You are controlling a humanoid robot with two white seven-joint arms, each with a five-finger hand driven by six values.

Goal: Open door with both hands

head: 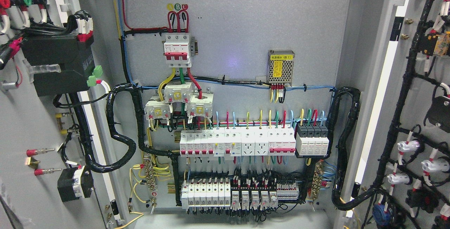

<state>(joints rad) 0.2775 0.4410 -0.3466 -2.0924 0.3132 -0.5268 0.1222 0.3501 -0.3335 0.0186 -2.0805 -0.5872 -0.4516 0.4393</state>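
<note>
Both doors, the left door (31, 116) and the right door (415, 116), are swung wide open beside the box of wires (239, 81), so opening looks done; no hand shows, so I cannot tell its state

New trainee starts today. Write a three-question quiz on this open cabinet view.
1. True or false: both cabinet doors, the left door and the right door, stand open.
2. Which colour are the three wires looping into the top of the upper breaker? A) red B) blue C) white
3. Fill in: the small box with the perforated metal cover and yellow label is mounted to the ____ of the upper breaker.

Key: 1 true; 2 A; 3 right. Neither robot hand is in view.
</note>
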